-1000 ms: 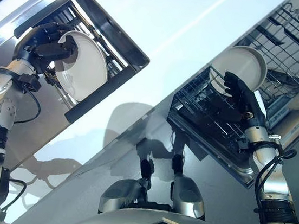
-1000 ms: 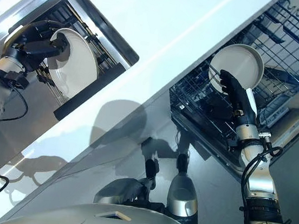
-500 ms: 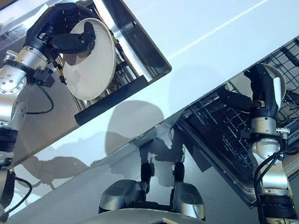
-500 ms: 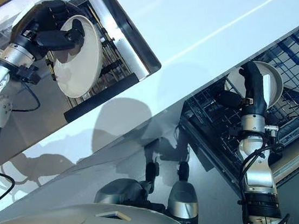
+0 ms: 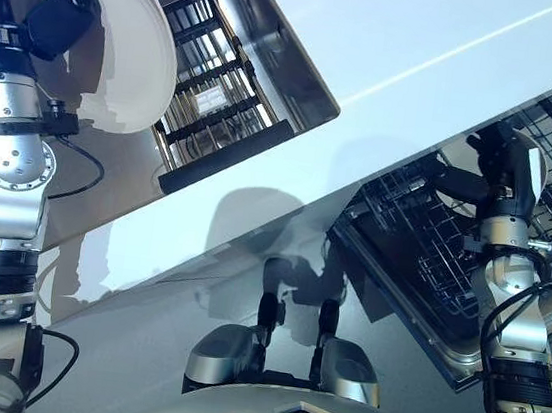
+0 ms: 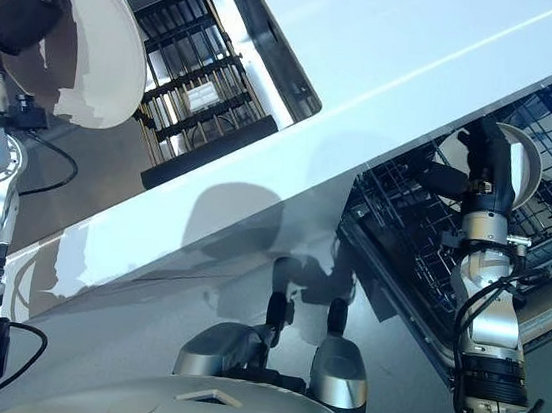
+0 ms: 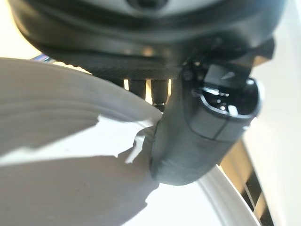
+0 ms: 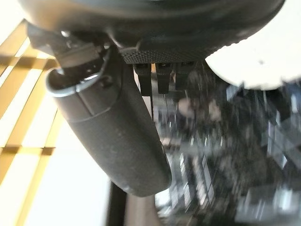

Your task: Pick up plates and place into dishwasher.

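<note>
Two robot arms reach upward, one on each side of a long white desk (image 5: 397,40) that runs diagonally across the scene.

The left robot hand (image 5: 53,8) is raised at the upper left and holds a large white plate (image 5: 123,57). Its dark thumb is pressed on the plate's inner face, and in the left wrist view the thumb (image 7: 202,136) is curled over the plate's rim with the fingers behind it, so the hand is closed on the plate. The plate is tilted, clear of the rack (image 5: 214,98) beside it. That rack is a set of dark bars inside a steel-walled opening sunk in the desk.

At the right, an open dishwasher basket (image 5: 422,245) of dark wire sits below the desk's edge. A second, smaller plate (image 6: 523,166) lies flat in this basket. The right robot hand (image 6: 487,167) is directly in front of this plate, with its thumb pointing toward the desk. Whether the hand touches or grips the plate cannot be told from the head views. In the right wrist view the thumb (image 8: 117,132) stands out straight, with a pale plate edge showing past the short fingertips, and the wire basket is blurred beyond; the hand is wide open.
</note>
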You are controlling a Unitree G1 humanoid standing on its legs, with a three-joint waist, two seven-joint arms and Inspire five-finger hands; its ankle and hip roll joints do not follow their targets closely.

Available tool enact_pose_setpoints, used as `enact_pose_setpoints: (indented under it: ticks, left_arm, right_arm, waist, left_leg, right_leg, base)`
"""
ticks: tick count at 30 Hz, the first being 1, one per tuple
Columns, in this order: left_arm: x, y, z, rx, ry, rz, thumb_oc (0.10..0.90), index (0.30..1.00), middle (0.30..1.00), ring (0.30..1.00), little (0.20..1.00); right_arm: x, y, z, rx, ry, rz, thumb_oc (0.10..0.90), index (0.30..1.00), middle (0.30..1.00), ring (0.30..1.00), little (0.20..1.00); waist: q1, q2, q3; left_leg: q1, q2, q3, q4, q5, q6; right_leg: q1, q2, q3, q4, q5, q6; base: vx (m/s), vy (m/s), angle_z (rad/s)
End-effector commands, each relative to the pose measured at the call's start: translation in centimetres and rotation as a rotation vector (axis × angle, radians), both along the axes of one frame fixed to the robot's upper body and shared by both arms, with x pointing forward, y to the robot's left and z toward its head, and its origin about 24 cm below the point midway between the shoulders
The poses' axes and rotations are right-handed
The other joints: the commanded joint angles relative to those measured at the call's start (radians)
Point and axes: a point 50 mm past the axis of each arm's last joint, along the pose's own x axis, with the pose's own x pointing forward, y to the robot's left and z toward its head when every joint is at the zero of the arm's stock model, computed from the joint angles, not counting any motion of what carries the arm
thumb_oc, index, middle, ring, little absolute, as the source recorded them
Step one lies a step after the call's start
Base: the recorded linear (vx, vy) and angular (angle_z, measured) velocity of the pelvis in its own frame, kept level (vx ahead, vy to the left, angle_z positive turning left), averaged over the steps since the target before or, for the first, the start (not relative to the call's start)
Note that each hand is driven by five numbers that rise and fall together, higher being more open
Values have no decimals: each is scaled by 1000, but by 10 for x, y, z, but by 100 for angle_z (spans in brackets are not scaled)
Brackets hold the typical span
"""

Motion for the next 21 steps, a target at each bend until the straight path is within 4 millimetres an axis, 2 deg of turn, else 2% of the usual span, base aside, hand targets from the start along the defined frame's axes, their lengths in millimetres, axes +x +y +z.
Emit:
enact_pose_setpoints:
  ticks: [1,2,5,9,12,14,17,19,21]
  left_arm:
    - [-7,-33,25,177,-287,-13,100,300,300,300,200]
    - [-5,-42,24,182,-333,-9,100,300,300,300,200]
    - [-1,-56,24,187,-399,0,100,300,300,300,200]
    - [8,-69,22,167,-407,-10,100,300,300,300,200]
    - [14,-79,15,157,-364,-37,100,300,300,300,200]
    - [17,-83,10,169,-355,-41,100,300,300,300,200]
    - [16,-84,6,170,-346,-48,100,300,300,300,200]
    - [13,-77,1,166,-349,-40,100,300,300,300,200]
    - [5,-66,-1,161,-359,-27,100,300,300,300,200]
  right_arm:
    - [-4,97,133,66,-667,561,800,900,900,900,900]
    - [-3,109,131,142,-639,635,800,900,900,900,900]
    - [-3,124,130,217,-641,698,800,900,900,900,900]
    - [-9,130,139,253,-743,663,800,900,900,900,900]
    - [-18,130,146,205,-862,573,800,900,900,900,900]
    - [-20,130,146,152,-870,549,800,900,900,900,900]
    - [-13,126,138,104,-798,507,800,900,900,900,900]
    - [1,114,113,-21,-625,403,800,900,900,900,900]
    - [13,85,79,-174,-420,262,800,900,900,900,900]
  waist:
    - [20,-61,-344]
    - [19,-62,-350]
    - [14,-65,-358]
    - [5,-63,-366]
    - [-5,-59,-370]
    - [-11,-56,-370]
    - [-20,-56,-368]
    - [-31,-57,-366]
    - [-43,-58,-363]
  left_leg:
    - [-19,22,31,11,-72,-44]
    - [-16,22,33,10,-73,-45]
    - [-13,24,38,7,-72,-46]
    - [-9,26,48,6,-74,-46]
    - [-5,27,56,7,-77,-42]
    - [-1,27,64,7,-81,-39]
    - [2,27,72,9,-85,-37]
    - [5,27,84,12,-90,-36]
    - [9,27,94,11,-92,-35]
  right_leg:
    - [-27,69,-32,153,-194,-22]
    - [-25,69,-34,152,-193,-22]
    - [-21,70,-32,148,-191,-21]
    - [-20,74,-23,147,-189,-19]
    - [-20,78,-13,149,-189,-16]
    - [-20,80,-4,150,-189,-15]
    - [-21,82,7,153,-189,-13]
    - [-24,82,16,156,-189,-9]
    - [-28,82,25,156,-187,-5]
  base:
    - [16,-48,-2]
    - [20,-43,-2]
    - [7,-13,0]
    - [8,-11,-2]
    - [11,-7,-5]
    - [5,4,-9]
    - [-8,12,-7]
    - [-30,29,-5]
    - [-33,43,-4]
